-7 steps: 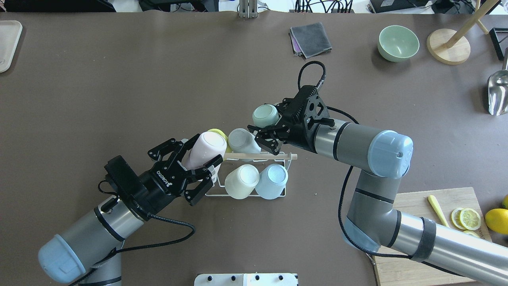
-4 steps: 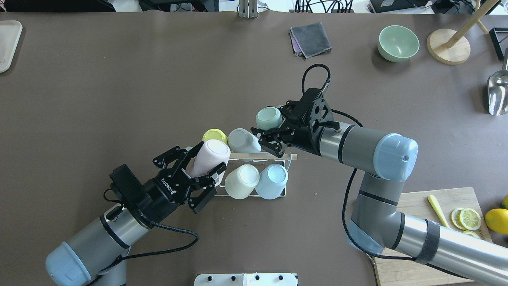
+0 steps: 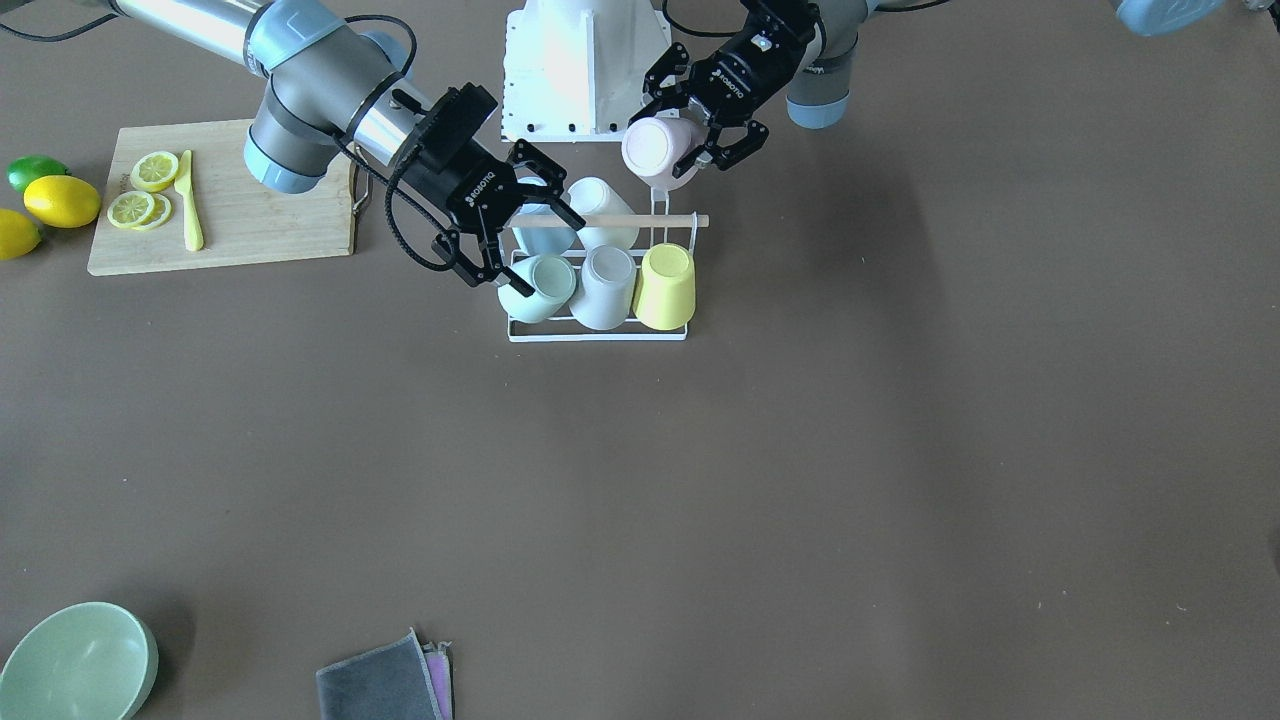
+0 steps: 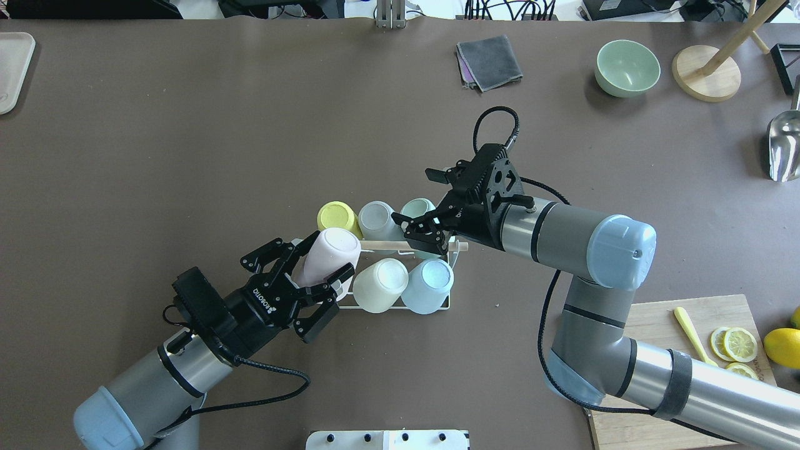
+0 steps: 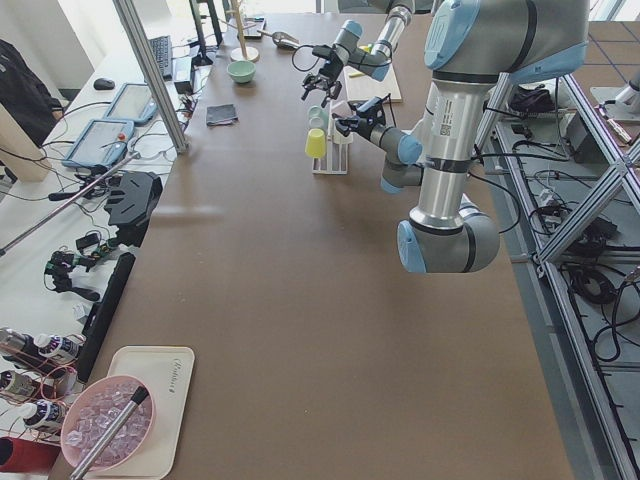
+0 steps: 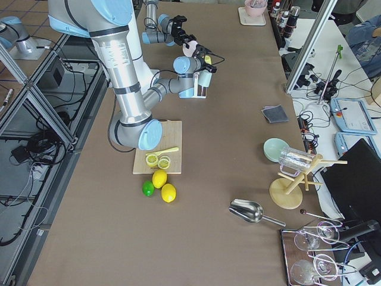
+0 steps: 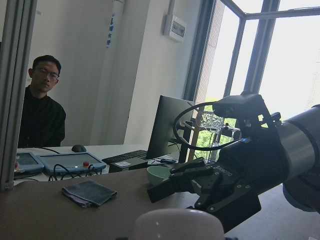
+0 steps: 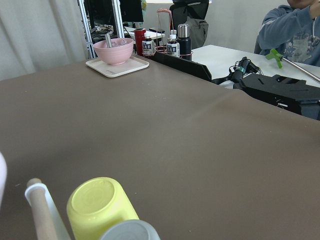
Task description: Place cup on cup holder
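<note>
- Overhead exterior: your left gripper (image 4: 322, 257) is clamped on the pale pink cup (image 4: 332, 249). The cup hangs tilted, base up, over the corner of the white wire cup holder (image 4: 400, 308) nearest that arm. Come down off-line and its rim catches the light wooden rod (image 4: 378, 245), not a prong.
- The cream cup (image 4: 381, 284) sits just beside that slot, and a sideways nudge could knock it off.
- Your right gripper (image 4: 424, 206) has its fingers spread wide either side of the mint-green cup (image 4: 414, 207) at the far-right slot. Whether they press it, I can't tell. Back out crooked and you could drag cup or rod along.
- The holder looks light. Any snag could slide or tip it, shaking the yellow cup (image 4: 337, 217) and grey cup (image 4: 377, 219).
</note>
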Controlling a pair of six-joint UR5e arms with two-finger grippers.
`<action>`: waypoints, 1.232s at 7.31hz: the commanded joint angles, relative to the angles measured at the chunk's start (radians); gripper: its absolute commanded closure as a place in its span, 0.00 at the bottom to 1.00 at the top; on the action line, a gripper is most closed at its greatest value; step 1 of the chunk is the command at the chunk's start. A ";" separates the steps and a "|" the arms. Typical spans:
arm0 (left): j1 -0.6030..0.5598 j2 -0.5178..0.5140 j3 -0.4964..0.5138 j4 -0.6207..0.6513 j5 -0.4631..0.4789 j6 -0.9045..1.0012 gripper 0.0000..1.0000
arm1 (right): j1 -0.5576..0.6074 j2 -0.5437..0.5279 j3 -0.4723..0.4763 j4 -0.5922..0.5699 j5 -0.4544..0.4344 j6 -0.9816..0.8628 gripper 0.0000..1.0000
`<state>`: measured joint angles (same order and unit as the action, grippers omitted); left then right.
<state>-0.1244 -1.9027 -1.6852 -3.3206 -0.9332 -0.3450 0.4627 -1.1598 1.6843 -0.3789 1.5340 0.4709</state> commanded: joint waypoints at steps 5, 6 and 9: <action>0.000 -0.016 0.019 0.000 0.001 0.000 1.00 | -0.003 0.008 0.006 -0.034 0.014 0.072 0.00; 0.002 -0.016 0.039 -0.002 0.001 0.000 1.00 | -0.001 0.014 0.055 -0.119 0.015 0.072 0.00; 0.000 -0.024 0.087 -0.050 0.001 0.023 1.00 | 0.036 0.015 0.233 -0.444 0.117 0.106 0.00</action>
<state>-0.1235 -1.9245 -1.6093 -3.3619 -0.9327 -0.3386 0.4715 -1.1450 1.8591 -0.7005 1.5911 0.5671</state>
